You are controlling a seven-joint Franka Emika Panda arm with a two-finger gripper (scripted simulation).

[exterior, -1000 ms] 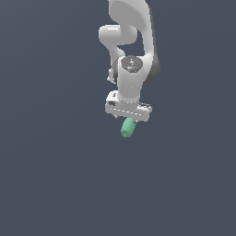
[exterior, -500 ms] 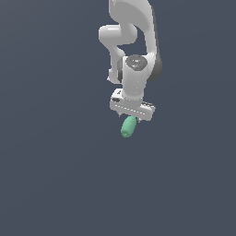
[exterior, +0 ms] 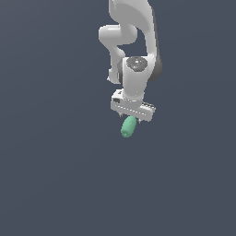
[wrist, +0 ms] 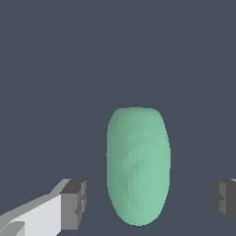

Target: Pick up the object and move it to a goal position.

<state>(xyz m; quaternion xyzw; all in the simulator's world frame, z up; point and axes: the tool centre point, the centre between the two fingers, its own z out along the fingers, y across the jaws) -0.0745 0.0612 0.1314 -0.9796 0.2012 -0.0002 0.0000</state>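
Gripper [exterior: 132,114] of the white Panda arm [exterior: 133,41] points down in the exterior view, its flat white body sitting just above the mint-green capsule [exterior: 128,126]. The capsule lies slightly tilted, its upper end tucked under the gripper body, its lower end leaning toward the exterior view's left. Everything behind and beneath is one flat slate-grey surface [exterior: 46,175] with no edge, corner, wall or horizon to place things by, and it cannot be told from this view whether the capsule rests on it or hangs clear. Against the picture of half a second ago, arm, gripper and capsule sit at very nearly the same spot in the view; any shift is too small to call. No brand, label or writing shows anywhere.

In the wrist view the capsule [wrist: 138,166] fills the middle, smooth and plain with rounded ends. One dark-grey finger pad [wrist: 73,204] on its white finger stands on one side, and the other pad [wrist: 224,197] on the opposite side. Grey background shows between each pad and the capsule, so the jaws stand spread wide with the capsule between them, touching neither. The same plain slate-grey surface [wrist: 55,69] lies behind.
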